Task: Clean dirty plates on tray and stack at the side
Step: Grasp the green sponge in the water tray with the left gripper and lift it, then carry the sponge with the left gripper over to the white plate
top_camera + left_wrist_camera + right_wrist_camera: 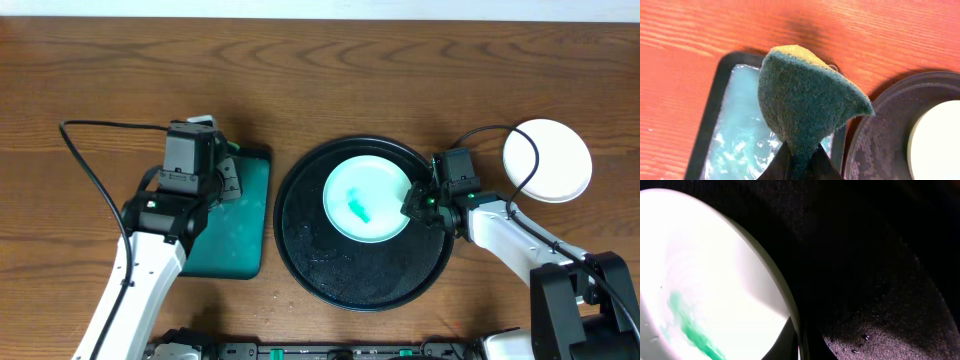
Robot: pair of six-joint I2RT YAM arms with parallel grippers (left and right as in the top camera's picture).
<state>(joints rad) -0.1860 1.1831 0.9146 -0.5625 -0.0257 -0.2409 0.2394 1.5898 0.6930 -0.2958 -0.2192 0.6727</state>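
A white dirty plate with a green smear sits in the round black tray. My right gripper is shut on the plate's right rim; the wrist view shows the rim between the fingers and the smear inside. My left gripper is shut on a green and yellow sponge, held above the teal soap dish. The fingers pinch the sponge's lower tip. A clean white plate lies on the table at the right.
The soap dish holds foamy water. The black tray's rim is just right of it. Cables run from both arms across the wooden table.
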